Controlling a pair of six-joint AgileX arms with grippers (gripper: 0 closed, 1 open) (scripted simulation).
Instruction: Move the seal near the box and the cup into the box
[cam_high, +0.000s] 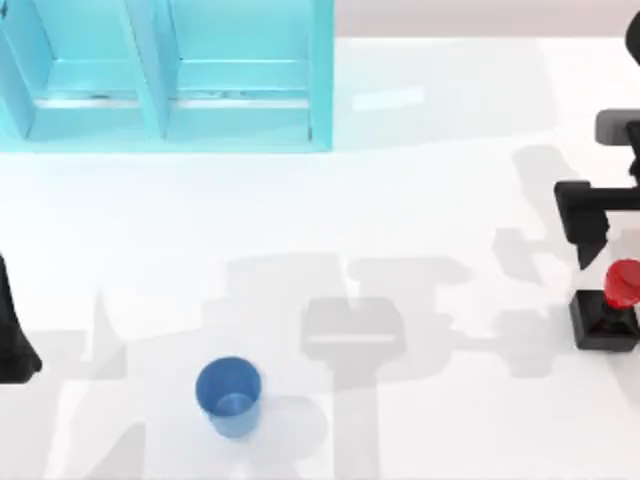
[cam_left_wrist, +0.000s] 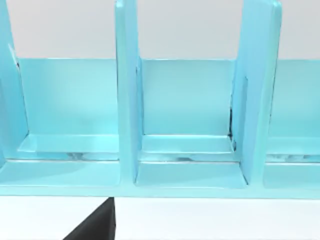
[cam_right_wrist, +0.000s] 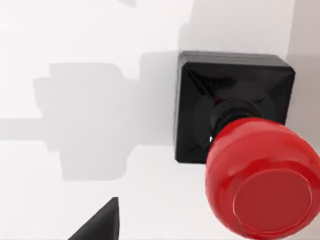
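The seal (cam_high: 608, 308) stands upright on the table at the far right edge, its red knob (cam_right_wrist: 262, 182) above the black square base (cam_right_wrist: 230, 85). My right gripper (cam_high: 592, 228) hovers just behind and above it, holding nothing. The blue cup (cam_high: 229, 397) stands upright near the front edge, left of the middle, with no gripper near it. The light blue box (cam_high: 165, 75), split into open compartments (cam_left_wrist: 187, 135), sits at the back left. My left arm (cam_high: 15, 335) is parked at the left edge, facing the box.
White table with arm shadows across its middle. The box's upright dividers (cam_left_wrist: 127, 90) separate its compartments. Open table lies between the cup, the seal and the box.
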